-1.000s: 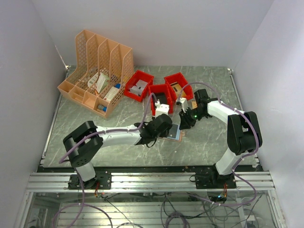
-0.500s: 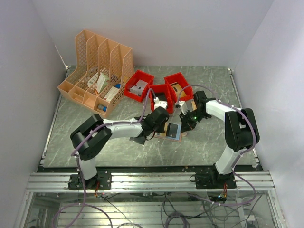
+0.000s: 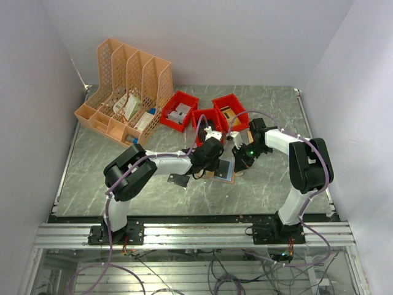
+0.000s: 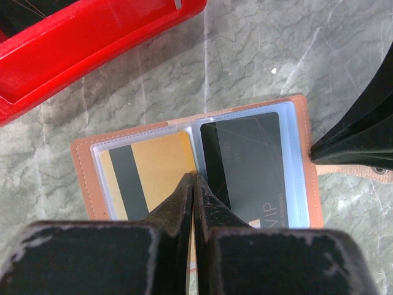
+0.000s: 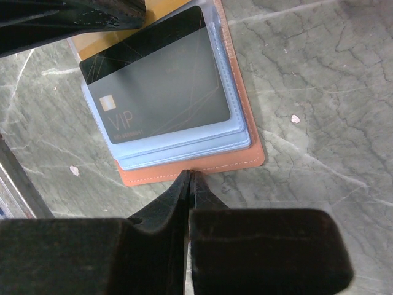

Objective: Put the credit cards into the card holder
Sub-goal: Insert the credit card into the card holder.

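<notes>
Card holder (image 4: pixel 195 132) open flat, inside up, long axis across left-wrist view.

A red bin (image 4: pixel 73 37) stands close behind the card holder (image 4: pixel 301 184).

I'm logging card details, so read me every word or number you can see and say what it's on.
"VIP": on the dark card in the card holder.
Small print under it: too small to read.
Gold card: no readable text.

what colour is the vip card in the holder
The VIP card is black, clearest in the right wrist view.
</notes>
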Available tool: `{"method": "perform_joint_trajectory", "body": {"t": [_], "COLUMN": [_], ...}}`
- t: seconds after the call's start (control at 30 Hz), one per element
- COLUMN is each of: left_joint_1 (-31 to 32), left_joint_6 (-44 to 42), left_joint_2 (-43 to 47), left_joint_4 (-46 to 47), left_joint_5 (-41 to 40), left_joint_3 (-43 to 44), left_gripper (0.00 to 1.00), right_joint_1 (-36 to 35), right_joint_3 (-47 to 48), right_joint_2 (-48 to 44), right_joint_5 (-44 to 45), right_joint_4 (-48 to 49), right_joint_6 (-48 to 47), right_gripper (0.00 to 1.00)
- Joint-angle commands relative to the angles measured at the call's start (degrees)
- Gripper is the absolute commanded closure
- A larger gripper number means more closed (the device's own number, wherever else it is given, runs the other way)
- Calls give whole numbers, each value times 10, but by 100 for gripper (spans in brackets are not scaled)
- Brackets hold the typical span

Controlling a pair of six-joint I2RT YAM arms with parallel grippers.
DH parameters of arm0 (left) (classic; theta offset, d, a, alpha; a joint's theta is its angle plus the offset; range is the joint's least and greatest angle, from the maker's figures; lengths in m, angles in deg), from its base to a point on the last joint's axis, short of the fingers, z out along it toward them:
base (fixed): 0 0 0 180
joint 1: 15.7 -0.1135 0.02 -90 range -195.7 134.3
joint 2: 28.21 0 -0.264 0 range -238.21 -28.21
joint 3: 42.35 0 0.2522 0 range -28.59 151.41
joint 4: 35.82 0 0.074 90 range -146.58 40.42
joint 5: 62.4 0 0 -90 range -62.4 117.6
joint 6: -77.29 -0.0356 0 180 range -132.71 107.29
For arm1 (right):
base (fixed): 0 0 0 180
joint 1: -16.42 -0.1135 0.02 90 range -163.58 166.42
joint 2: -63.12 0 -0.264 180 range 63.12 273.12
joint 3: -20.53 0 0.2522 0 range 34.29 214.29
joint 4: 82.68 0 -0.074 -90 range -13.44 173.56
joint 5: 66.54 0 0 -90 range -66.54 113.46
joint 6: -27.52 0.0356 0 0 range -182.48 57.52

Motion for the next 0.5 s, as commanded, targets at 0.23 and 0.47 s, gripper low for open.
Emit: {"method": "perform_joint_trajectory", "body": {"t": [0.23,0.47], "left_joint_1": [2,9], "left_joint_6": [-5,4], "left_joint_2": [-14,-11], "left_joint_4": [37,37], "left_joint_5": [69,73], "left_joint_3": [11,10], "left_gripper": [93,93], "right_joint_1": [0,2], "right_joint_3": [6,11], "right_joint_2": [11,12], "right_joint_5": [9,-7], "right_joint_4": [14,12], "right_joint_6": [10,14], "right_gripper": [100,100]}}
